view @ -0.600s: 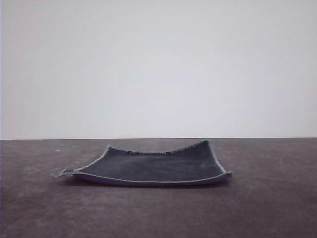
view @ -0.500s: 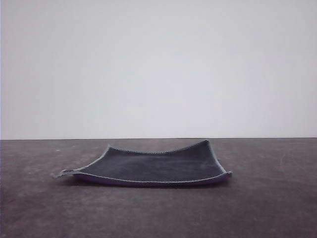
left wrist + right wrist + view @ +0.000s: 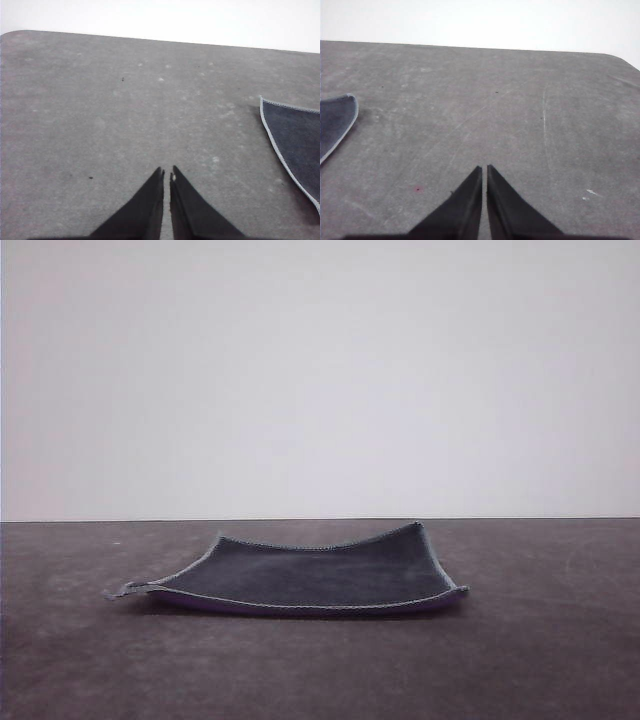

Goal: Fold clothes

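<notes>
The clothes [image 3: 310, 577] are one small square cloth lying dark grey face up in the middle of the table, with a purple underside showing along its near edge and both near corners curled up a little. My left gripper [image 3: 166, 172] is shut with nothing in it, over bare table beside the cloth [image 3: 296, 140]. My right gripper [image 3: 484, 169] is shut as well and holds nothing. It hangs over bare table on the other side of the cloth [image 3: 335, 120], well apart from it.
The dark grey table [image 3: 540, 640] stretches to both sides of the cloth, with a white wall behind. A rounded table corner [image 3: 15, 34] shows far from the left gripper, and another [image 3: 622, 57] far from the right.
</notes>
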Motion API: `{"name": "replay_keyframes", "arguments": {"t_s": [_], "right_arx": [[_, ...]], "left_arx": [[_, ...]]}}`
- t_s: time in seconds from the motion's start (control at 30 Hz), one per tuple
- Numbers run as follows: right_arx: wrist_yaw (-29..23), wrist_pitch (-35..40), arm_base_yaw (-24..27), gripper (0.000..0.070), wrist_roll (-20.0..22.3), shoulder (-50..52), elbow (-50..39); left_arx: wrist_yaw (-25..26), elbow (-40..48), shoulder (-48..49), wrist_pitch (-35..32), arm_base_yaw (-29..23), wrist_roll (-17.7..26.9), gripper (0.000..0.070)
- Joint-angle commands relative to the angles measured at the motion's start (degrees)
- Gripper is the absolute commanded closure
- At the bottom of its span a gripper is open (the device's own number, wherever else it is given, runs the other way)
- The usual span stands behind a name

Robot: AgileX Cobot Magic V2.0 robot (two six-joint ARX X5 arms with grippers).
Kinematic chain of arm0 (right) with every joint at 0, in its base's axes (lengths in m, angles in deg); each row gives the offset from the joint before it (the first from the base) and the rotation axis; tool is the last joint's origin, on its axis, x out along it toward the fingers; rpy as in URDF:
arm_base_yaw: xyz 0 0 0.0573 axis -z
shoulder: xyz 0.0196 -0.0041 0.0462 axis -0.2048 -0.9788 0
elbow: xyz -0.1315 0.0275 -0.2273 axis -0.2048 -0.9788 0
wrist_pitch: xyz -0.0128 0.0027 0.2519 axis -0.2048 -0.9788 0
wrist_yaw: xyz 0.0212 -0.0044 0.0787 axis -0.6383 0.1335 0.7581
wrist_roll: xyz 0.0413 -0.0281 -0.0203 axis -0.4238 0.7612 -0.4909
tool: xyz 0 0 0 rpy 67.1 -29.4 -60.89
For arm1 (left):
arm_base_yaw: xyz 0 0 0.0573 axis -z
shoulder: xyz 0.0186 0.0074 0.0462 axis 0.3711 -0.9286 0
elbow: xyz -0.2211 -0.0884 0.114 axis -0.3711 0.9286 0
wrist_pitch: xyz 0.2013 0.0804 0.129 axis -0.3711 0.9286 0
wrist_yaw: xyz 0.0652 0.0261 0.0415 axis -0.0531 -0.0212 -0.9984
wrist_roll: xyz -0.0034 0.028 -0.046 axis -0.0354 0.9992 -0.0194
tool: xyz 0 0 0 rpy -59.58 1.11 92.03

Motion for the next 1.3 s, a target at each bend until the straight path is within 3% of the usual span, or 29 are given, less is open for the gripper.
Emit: {"name": "replay_keyframes", "arguments": {"t_s": [0.0, 0.53, 0.8, 1.03, 1.13, 1.27], "right_arx": [[-0.2, 1.0, 0.0, 0.0684, -0.6, 0.1, -0.2], [0.0, 3.4, 0.0, 0.0684, -1.1, 0.1, -0.2], [0.1, 3.3, 0.0, 0.0685, -5.9, 0.1, 0.1], [0.7, 2.9, 0.0, 0.0690, -10.9, -3.9, 5.9], [2.3, 1.8, -0.1, 0.0690, -11.2, -8.9, 12.0], [5.5, -1.3, -0.1, 0.0690, -11.1, -17.8, 21.7]], "left_arx": [[-0.1, 1.0, 0.0, 0.4, 0.1, -0.3, 0.0677], [-0.1, 1.0, 0.0, -0.1, 0.1, -0.3, 0.0677], [-0.3, -0.8, -0.1, -1.0, 0.1, -6.6, 0.0677], [-2.7, -12.2, -6.9, -0.4, 0.1, -11.5, 0.0677], [-2.3, -18.7, -13.4, 0.7, 0.1, -11.3, 0.0677], [0.8, -28.3, -24.3, 2.9, 0.1, -7.9, 0.0676]]}}
